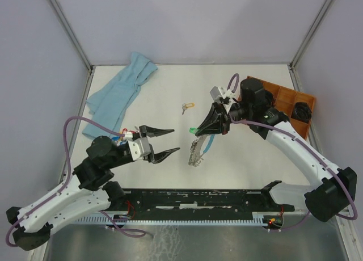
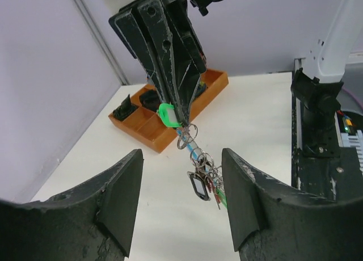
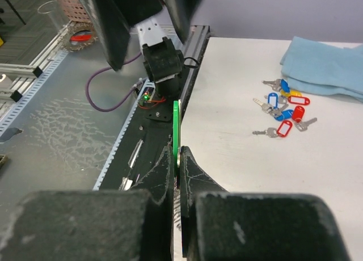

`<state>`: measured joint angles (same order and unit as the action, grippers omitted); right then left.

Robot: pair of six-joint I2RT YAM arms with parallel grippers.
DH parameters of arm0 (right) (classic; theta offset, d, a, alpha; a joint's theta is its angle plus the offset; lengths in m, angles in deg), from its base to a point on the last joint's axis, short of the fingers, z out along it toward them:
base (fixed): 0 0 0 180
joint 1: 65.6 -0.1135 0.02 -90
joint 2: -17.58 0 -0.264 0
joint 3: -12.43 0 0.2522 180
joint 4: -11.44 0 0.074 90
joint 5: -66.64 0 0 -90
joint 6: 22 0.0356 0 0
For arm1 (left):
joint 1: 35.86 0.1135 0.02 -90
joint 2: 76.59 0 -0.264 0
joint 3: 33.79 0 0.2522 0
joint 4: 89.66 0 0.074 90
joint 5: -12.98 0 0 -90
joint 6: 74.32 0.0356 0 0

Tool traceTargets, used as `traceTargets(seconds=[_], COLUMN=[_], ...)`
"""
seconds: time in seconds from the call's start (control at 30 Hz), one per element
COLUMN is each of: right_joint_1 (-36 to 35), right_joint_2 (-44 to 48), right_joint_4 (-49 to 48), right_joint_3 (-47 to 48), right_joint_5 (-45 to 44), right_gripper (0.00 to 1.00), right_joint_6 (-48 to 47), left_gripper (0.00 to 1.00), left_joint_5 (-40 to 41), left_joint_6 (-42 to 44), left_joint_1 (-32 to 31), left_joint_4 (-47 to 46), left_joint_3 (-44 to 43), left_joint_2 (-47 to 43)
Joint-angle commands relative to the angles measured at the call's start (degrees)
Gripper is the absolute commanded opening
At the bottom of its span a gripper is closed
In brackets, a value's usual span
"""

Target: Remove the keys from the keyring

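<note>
Keyring point(image 1: 197, 152) hanging over the table point(image 1: 241, 159) from a green tag point(image 2: 167, 114).
Right gripper point(image 1: 197, 129) is clamped on that tag; left gripper point(image 1: 175, 140) gapes empty just beside the keys point(image 2: 207, 184). Best to pinch one key low, then pull steadily away.

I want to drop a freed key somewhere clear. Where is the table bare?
Free: the far strip of table between the blue cloth and the orange tray; also the near patch between the keyring, the right arm and the black rail. Crowded: the centre, around the left gripper, right gripper and yellow-tagged key.
</note>
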<state>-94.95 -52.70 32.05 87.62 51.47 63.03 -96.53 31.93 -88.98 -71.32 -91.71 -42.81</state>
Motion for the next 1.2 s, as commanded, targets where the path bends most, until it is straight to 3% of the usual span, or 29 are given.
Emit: traceTargets(seconds=[0.0,0.23,0.47,0.67,1.17], right_joint_1=[0.26,0.52,0.64,0.73,0.71], right_joint_2=[1.53,1.15,-0.43,-1.5,-2.33], right_joint_4=[10.64,16.14,17.1,17.65,20.51], right_joint_3=[6.53,7.34,7.19,7.28,7.96], right_joint_5=[7.18,9.63,10.07,9.81,10.4], right_gripper=[0.01,0.01,0.01,0.01,0.01], right_joint_6=[-10.46,-15.48,-16.59,-16.99,-19.33], left_gripper=[0.63,0.6,0.43,0.36,0.34], left_joint_5=[-1.06,-1.68,-1.15,-4.96,-15.4], left_joint_6=[-5.08,-2.82,1.36,3.36,4.28], left_joint_1=[-0.09,-0.12,0.02,1.05,4.28], left_joint_4=[-21.77,-33.4,-37.62,-38.89,-40.35], left_joint_3=[8.8,14.07,15.8,15.74,13.59], left_joint_2=[0.79,7.22,11.02,15.49,22.31])
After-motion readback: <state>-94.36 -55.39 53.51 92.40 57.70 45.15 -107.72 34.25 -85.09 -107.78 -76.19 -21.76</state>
